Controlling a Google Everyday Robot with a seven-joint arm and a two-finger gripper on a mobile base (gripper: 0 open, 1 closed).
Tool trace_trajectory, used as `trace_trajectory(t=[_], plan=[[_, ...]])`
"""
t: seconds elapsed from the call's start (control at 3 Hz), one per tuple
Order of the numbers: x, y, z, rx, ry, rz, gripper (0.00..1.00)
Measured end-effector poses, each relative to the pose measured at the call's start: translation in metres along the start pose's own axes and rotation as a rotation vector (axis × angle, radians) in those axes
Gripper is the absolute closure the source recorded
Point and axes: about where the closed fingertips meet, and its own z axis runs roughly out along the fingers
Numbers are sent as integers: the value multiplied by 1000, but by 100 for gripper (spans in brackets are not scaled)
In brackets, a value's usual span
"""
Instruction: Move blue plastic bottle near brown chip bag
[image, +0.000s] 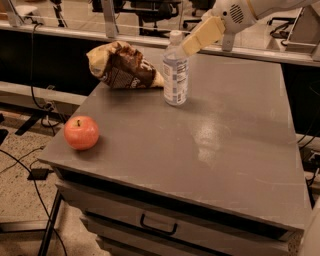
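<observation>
The blue plastic bottle (176, 70), clear with a white cap and a blue-and-white label, stands upright on the grey table (210, 150) at the back. Its left side is just right of the brown chip bag (122, 65), a wrinkly dark brown bag with tan edges, and almost touches the bag's corner. My gripper (194, 42) comes in from the upper right and sits at the bottle's shoulder, just below and to the right of the cap.
A red apple (81, 132) sits near the table's front left corner. The table has a drawer with a handle (158, 226) below its front edge. Cables (30, 170) lie on the floor at the left. A rail (260, 52) runs behind the table.
</observation>
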Motion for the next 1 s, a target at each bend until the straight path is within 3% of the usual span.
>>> trace_trajectory(t=[0.33,0.67,1.0], plan=[[2,10,-14,-19,9,-82,0],[24,18,-65,-39,6,-172,0],[25,20,-65,-49,9,-185,0]])
